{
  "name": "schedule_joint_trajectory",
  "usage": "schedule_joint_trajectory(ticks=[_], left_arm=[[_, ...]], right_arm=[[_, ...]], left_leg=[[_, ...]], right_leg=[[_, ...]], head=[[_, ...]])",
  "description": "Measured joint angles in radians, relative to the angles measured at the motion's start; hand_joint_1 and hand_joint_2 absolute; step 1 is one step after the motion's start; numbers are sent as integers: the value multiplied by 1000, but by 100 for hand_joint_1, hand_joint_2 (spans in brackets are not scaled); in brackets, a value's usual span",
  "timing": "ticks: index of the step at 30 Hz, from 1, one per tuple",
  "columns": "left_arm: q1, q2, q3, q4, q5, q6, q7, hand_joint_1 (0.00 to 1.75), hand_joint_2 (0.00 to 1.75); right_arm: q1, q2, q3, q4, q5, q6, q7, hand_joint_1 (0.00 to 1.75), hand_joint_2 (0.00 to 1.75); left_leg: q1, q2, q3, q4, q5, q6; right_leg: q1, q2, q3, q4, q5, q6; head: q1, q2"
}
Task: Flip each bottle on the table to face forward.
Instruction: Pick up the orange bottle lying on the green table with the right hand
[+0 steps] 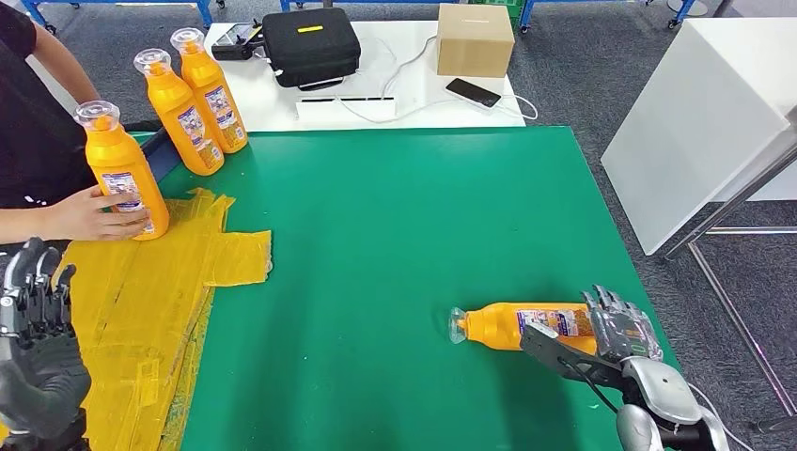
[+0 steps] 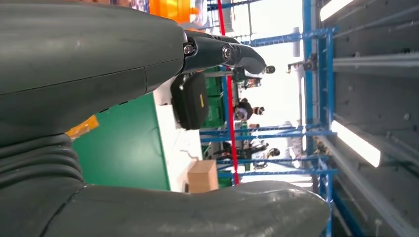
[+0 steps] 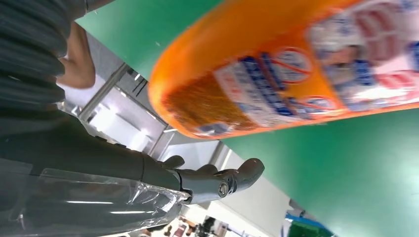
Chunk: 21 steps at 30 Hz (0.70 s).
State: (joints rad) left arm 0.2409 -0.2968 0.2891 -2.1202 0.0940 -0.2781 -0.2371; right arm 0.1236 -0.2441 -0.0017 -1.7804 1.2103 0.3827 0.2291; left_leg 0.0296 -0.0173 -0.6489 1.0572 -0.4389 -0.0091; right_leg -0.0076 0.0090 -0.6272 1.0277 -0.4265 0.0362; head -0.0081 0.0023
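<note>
You have one bottle (image 1: 526,327) lying near table's (image 1: 395,235) right edge, right hand (image 1: 616,329) spread around its base, not yet gripping; three stand at left

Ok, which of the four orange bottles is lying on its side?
The bottle by the right robot hand, near the table's right front: bottle lies flat, cap pointing left. The other three stand upright at far left.

Four orange bottles: three upright (image 1: 124,170) (image 1: 178,113) (image 1: 212,90), one lying (image 1: 512,325) on its side. One green table (image 1: 395,216), one white table (image 1: 404,99). One black case (image 1: 310,45), one cardboard box (image 1: 475,38), one phone (image 1: 473,92).
</note>
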Motion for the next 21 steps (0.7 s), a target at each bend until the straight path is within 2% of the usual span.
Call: schedule_joint_trajectory(ticks=[6,9,10,11,13,14,15,21], left_arm=[[-39,22,-2,0,42,21,12,0,0],[-56,31,-1,1,57,20,17,0,0],[-64,35,0,1,60,21,23,0,0],[-72,38,-1,1,63,23,29,0,0],[-85,46,-2,3,70,24,34,0,0],[-91,50,-3,5,74,24,34,0,0],[-97,55,-4,9,76,24,34,0,0],[-118,74,-18,34,78,25,34,0,0]], right_arm=[[-74,-15,60,95,28,51,0,0,175],[-93,-35,91,134,31,110,-11,2,175],[-100,-43,101,143,27,135,-13,17,175],[-106,-53,111,150,18,158,-15,51,175],[-118,-78,130,163,-13,202,-24,135,175],[-122,-93,140,169,-34,223,-29,163,175],[-124,-111,151,174,-54,243,-31,173,175],[-123,-183,200,185,-127,273,-22,175,175]], left_leg=[[0,0,0,0,1,1],[0,0,0,0,1,1],[0,0,0,0,1,1],[0,0,0,0,1,1],[0,0,1,0,1,1],[0,0,2,0,0,1],[0,0,3,0,0,1],[0,-1,8,0,0,2]], right_leg=[[0,0,1,0,0,0],[0,0,1,0,0,0],[0,0,1,0,0,0],[0,0,1,0,0,0],[0,0,1,0,0,0],[0,0,1,0,0,0],[0,0,2,0,0,0],[0,-1,7,0,-2,2]], head=[[0,0],[0,0],[0,0],[0,0],[0,0],[0,0],[0,0],[0,0]])
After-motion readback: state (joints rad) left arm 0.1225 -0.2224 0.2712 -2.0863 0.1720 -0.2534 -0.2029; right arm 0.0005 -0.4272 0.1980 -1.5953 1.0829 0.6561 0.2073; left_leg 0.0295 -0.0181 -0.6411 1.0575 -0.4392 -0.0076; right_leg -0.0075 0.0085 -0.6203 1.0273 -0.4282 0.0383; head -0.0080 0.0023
